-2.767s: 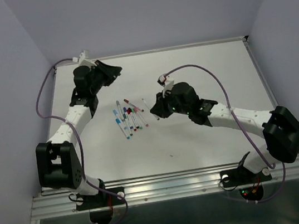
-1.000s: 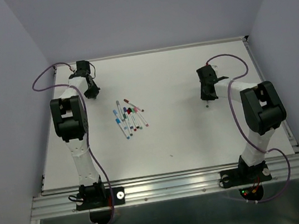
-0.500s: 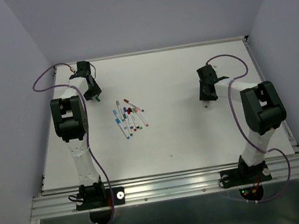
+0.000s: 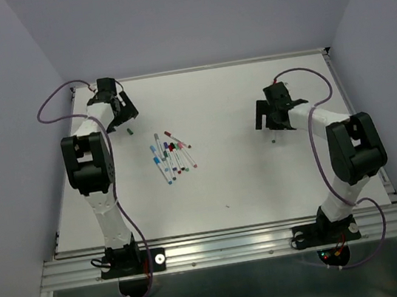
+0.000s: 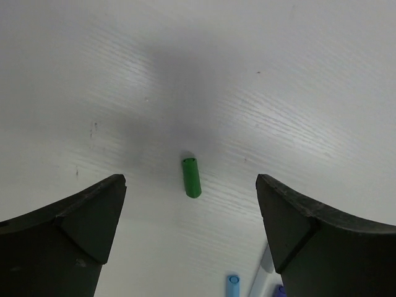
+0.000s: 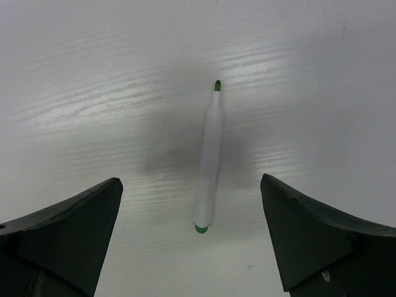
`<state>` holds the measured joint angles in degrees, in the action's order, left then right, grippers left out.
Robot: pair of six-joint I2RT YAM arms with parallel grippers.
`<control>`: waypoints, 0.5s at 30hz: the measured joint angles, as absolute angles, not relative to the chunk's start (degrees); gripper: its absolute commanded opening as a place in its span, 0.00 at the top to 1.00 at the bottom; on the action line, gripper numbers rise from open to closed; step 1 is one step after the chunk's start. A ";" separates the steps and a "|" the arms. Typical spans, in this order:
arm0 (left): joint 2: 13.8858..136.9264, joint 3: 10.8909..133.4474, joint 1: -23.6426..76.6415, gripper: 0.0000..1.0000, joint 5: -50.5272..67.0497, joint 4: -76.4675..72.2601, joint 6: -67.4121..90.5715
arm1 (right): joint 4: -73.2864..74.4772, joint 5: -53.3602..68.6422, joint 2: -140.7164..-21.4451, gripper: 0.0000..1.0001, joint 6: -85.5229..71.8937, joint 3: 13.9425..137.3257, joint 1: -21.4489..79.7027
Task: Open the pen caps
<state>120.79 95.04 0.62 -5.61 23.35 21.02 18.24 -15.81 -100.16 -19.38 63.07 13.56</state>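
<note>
Aluminium rail (image 4: 228, 245), ribbed and pale, runs along the near edge with both arm bases bolted to it. Beyond it lies the white table (image 4: 263, 183), matt, with a faint streaked grain in the wrist views. Toward the middle a small cluster of pens (image 4: 172, 156) lies side by side, thin pale barrels with blue, red, green and purple ends. They are well apart from both arms, and nothing covers them. Farther back on the right, the right gripper (image 4: 267, 118) (image 6: 190, 184) hangs over a lone green-tipped pen (image 4: 275, 138) (image 6: 208, 162) with its green nib bare. The jaws are spread wide to either side of the slim white barrel and do not touch it. Farthest back on the left, the left gripper (image 4: 122, 115) (image 5: 189, 182) has its blunt black jaws equally wide apart, holding nothing. A short green cap (image 4: 129, 131) (image 5: 191, 177), a smooth little cylinder, lies loose on the table between them, clear of both fingers.
</note>
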 measured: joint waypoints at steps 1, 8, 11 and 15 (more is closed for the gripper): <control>119.63 94.83 0.62 0.01 -5.50 23.24 21.06 | 18.50 -15.77 -99.57 0.00 -19.14 63.29 13.56; 104.75 90.24 0.62 0.01 -4.51 20.29 21.61 | 18.65 -9.58 -93.19 0.00 -15.20 65.34 13.87; 97.67 86.04 0.62 0.01 -4.32 18.79 22.31 | 18.06 -6.68 -91.39 0.00 -12.78 65.69 15.73; 89.25 80.27 0.62 0.01 -3.79 16.47 23.55 | 17.52 -2.52 -92.05 0.00 -9.47 68.77 22.31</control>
<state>89.25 80.27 0.62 -3.79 16.47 23.55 17.52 -2.52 -92.05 -9.47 68.77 22.31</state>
